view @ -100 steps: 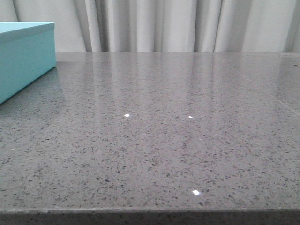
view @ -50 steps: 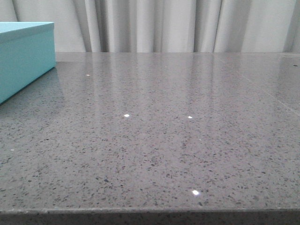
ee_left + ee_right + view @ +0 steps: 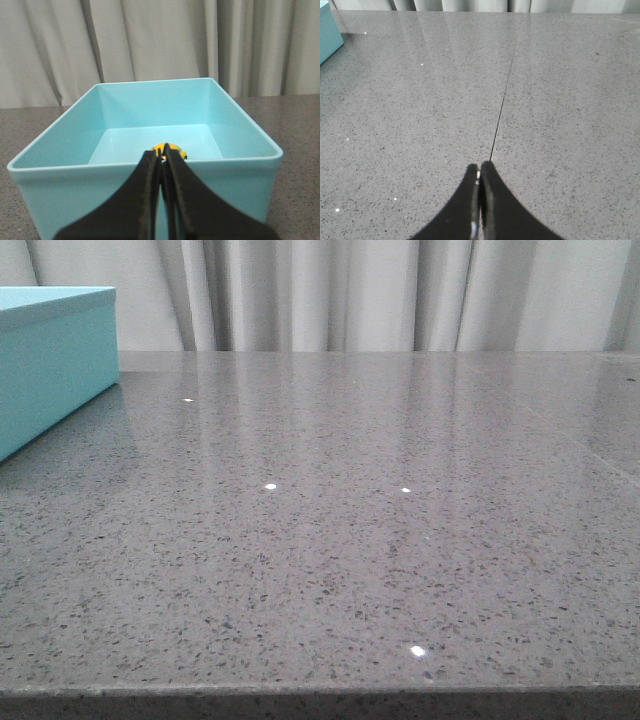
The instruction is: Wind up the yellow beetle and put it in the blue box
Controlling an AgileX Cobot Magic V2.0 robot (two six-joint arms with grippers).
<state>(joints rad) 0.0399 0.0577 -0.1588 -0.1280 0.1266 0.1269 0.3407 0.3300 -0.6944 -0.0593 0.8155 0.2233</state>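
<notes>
Both grippers are pressed closed on nothing: the left gripper (image 3: pixel 161 156) sits just outside the near wall of the blue box (image 3: pixel 50 192), and the right gripper (image 3: pixel 480 172) hangs over bare grey table (image 3: pixel 560 100). Inside the box, the yellow beetle (image 3: pixel 170 148) lies on the floor. Storing looks done; next comes only pulling the arms clear

The left gripper (image 3: pixel 161 156) has its two dark fingers (image 3: pixel 149 172) pressed together, tips meeting with nothing between them. The right gripper (image 3: pixel 480 169) is likewise closed, fingers (image 3: pixel 490 176) touching along their length. Neither arm shows in the front view.
</notes>
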